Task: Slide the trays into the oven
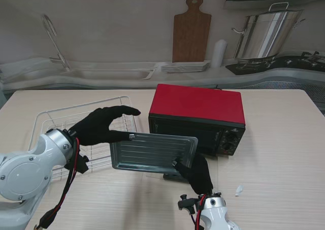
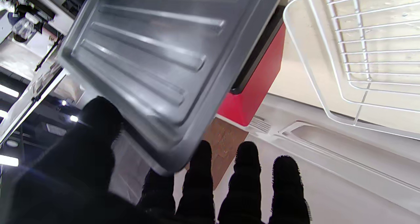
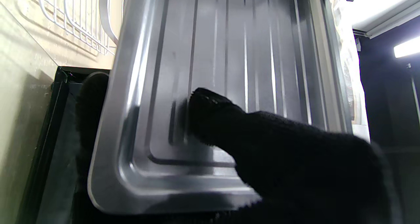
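Behind the pale wooden table (image 1: 284, 138) a kitchen counter with a stockpot (image 1: 264, 34) and a cutting board (image 1: 190, 29) is seen. A grey ribbed tray (image 1: 152, 151) is held off the table in front of the red oven (image 1: 198, 116), with the left hand open at one end and its near corner pinched by the right hand (image 1: 195, 171), apparently so that it can be levelled with the mouth above the lowered oven door (image 3: 49, 145); the wire rack (image 1: 61, 123) lies beside it. No readable brand or writing is shown.

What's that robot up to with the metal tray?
It is holding a grey tray in the air in front of a red oven, with its black-gloved right hand. The left hand is open at the tray's left edge and the right hand holds its near right corner. The tray is not in the oven yet. A white wire rack sits on the table to the left.
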Motion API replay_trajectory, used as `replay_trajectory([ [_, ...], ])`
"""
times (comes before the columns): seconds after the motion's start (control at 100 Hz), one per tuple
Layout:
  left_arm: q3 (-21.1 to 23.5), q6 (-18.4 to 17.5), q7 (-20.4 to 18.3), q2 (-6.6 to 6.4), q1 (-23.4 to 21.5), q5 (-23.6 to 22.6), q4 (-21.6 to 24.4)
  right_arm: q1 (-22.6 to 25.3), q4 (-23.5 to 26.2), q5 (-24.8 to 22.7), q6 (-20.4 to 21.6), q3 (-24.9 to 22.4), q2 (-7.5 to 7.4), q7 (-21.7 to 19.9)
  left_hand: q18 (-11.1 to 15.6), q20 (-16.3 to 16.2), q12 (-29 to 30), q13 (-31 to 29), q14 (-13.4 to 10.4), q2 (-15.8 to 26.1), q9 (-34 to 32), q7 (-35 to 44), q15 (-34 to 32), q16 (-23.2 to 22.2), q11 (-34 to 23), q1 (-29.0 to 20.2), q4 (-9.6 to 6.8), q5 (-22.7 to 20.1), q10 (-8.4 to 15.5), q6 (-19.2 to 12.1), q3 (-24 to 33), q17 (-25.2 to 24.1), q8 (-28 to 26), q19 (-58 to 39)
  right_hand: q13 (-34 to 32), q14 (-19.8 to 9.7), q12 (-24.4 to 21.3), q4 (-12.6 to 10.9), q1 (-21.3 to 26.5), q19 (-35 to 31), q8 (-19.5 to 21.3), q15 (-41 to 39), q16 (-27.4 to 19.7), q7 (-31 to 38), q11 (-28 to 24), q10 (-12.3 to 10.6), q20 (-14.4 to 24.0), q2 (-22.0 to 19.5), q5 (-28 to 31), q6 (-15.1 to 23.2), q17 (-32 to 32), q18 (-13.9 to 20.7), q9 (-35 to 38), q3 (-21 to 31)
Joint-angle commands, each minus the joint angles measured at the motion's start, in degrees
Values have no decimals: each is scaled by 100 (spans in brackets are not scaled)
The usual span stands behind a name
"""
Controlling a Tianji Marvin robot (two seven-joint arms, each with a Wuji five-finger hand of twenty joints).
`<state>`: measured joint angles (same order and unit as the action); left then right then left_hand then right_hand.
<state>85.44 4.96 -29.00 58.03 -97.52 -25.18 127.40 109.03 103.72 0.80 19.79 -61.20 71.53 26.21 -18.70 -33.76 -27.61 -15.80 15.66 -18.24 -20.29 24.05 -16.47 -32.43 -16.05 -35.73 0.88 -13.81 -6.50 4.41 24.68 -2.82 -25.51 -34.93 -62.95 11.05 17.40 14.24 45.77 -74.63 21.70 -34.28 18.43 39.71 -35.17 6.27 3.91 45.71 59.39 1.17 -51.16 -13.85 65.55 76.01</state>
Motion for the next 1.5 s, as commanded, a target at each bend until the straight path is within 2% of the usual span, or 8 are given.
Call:
replay_trajectory([
  [0.0, 28, 55, 89, 82, -127, 38, 141, 44, 90, 56, -59, -1, 58, -106, 93, -16, 57, 143, -71, 74, 114, -119, 127, 57, 62, 277, 217, 209, 58, 42, -162, -124, 84, 237, -305, 247, -13, 101, 424, -418, 298, -143, 114, 730, -115, 118, 153, -151, 597, 421, -344, 189, 150, 476],
  [0.22, 112, 103, 692, 209, -393, 13, 292, 140, 300, 374, -407, -141, 21, -293, 72, -57, 72, 154, -31, 176, 106, -171, 173, 46, 118, 383, 222, 122, -7, 56, -211, -137, 100, 390, -430, 383, 7, 138, 443, -562, 268, -385, 224, 755, -258, 258, 306, -84, 601, 329, -567, 87, 132, 533],
  [0.43, 90, -11, 1174, 293, -583, -485, 287, 298, 570, 889, -907, -430, -53, -687, 77, -96, 261, 259, -27, 482, 176, -387, 337, 131, 372, 343, 167, 107, -59, 28, -574, -114, 216, 874, -468, 462, 0, 147, 447, -594, 216, -465, 255, 774, -301, 324, 371, -76, 596, 275, -680, 44, 115, 534],
  [0.52, 53, -134, 1356, 317, -640, -738, 192, 376, 686, 1140, -1168, -600, -83, -868, 63, -192, 398, 309, -8, 804, 232, -646, 407, 218, 498, 93, 46, 112, -45, 15, -1195, -100, 482, 1158, -485, 501, 0, 150, 448, -609, 191, -497, 261, 780, -319, 352, 399, -80, 573, 249, -717, 30, 102, 533],
  [0.74, -145, -521, 1738, 356, -681, -1036, -135, 511, 819, 1661, -1820, -1024, -123, -1233, 136, 6, 630, 626, -149, 1171, 313, -872, 805, 523, 795, -22, -24, 2, -68, -68, -1595, -106, 756, 1845, -568, 567, 21, 142, 465, -697, 132, -624, 281, 798, -384, 471, 472, -47, 530, 170, -823, -18, 67, 548],
  [0.93, -396, -867, 2025, 369, -609, -1389, -443, 557, 883, 2058, -2434, -1293, -126, -1447, 197, 88, 802, 780, -217, 1282, 459, -1025, 951, 661, 975, -106, -72, 67, -15, -56, -1735, -127, 927, 2296, -587, 605, 19, 134, 470, -718, 81, -660, 267, 791, -405, 521, 503, -43, 485, 120, -851, -45, 36, 558],
  [1.23, -859, -1070, 2562, 413, -367, -1794, -828, 496, 1020, 2602, -3450, -1491, -35, -1360, 280, 89, 853, 890, -305, 1281, 512, -1001, 1013, 726, 994, -154, -100, 95, 20, -147, -1780, -204, 974, 2642, -617, 597, 31, 133, 477, -742, 38, -682, 231, 805, -446, 557, 532, -53, 463, 93, -879, -108, -6, 561],
  [1.49, -1122, -1098, 2907, 433, -235, -2178, -1017, 311, 1008, 2894, -4164, -1573, 131, -861, 303, 178, 859, 909, -364, 1261, 484, -944, 1035, 772, 981, -139, -112, 71, 38, -197, -1773, -225, 962, 2779, -644, 612, 22, 125, 485, -776, 17, -680, 195, 837, -468, 573, 539, -20, 472, 73, -894, -129, 6, 570],
])
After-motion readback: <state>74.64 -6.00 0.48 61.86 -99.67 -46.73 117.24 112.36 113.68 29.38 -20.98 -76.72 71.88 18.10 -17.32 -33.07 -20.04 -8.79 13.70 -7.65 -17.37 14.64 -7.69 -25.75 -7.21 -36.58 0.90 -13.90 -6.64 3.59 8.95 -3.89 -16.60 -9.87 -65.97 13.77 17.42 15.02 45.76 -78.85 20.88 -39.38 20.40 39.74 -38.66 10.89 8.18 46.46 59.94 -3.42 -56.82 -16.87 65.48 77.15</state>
